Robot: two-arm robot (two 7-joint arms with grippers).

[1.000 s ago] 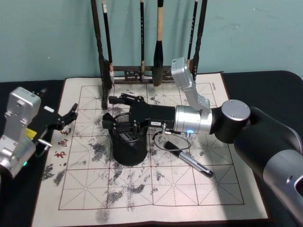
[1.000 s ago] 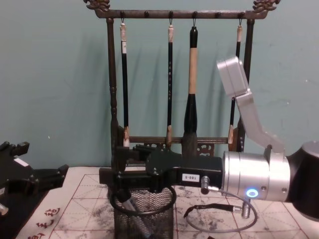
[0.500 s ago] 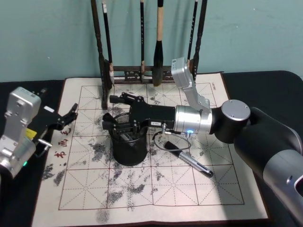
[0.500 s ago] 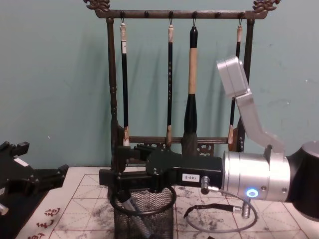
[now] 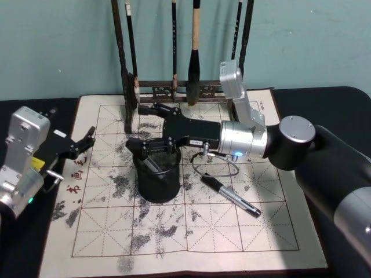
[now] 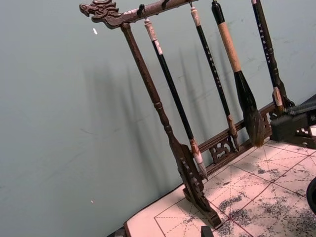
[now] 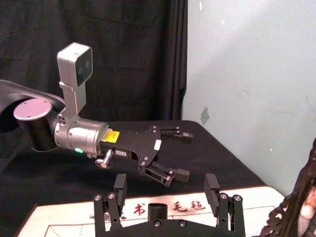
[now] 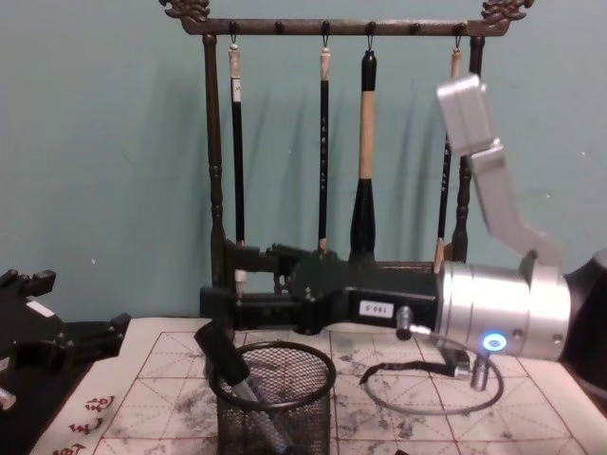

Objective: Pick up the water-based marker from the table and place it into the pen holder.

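Note:
The black wire-mesh pen holder [image 5: 157,179] [image 8: 275,403] stands on the ink-stained grid mat [image 5: 191,231]. A dark grey marker [image 5: 149,163] [image 8: 230,365] with a black cap leans inside it, its cap poking over the rim. My right gripper [image 5: 134,124] [image 8: 220,278] [image 7: 165,190] hovers open just above and behind the holder, touching nothing. At the mat's left edge my left gripper [image 5: 90,145] [image 7: 187,154] is parked, open and empty.
A second grey-black pen [image 5: 232,197] lies on the mat right of the holder, beside the cable loop [image 5: 214,168] hanging from my right gripper's wrist. The tall wooden brush rack [image 5: 185,87] [image 6: 197,163] [image 8: 341,142] stands close behind my right gripper. Black cloth surrounds the mat.
My right gripper has risen off the holder and pulled back toward the rack. The marker now leans free in the holder. The left arm has not moved.

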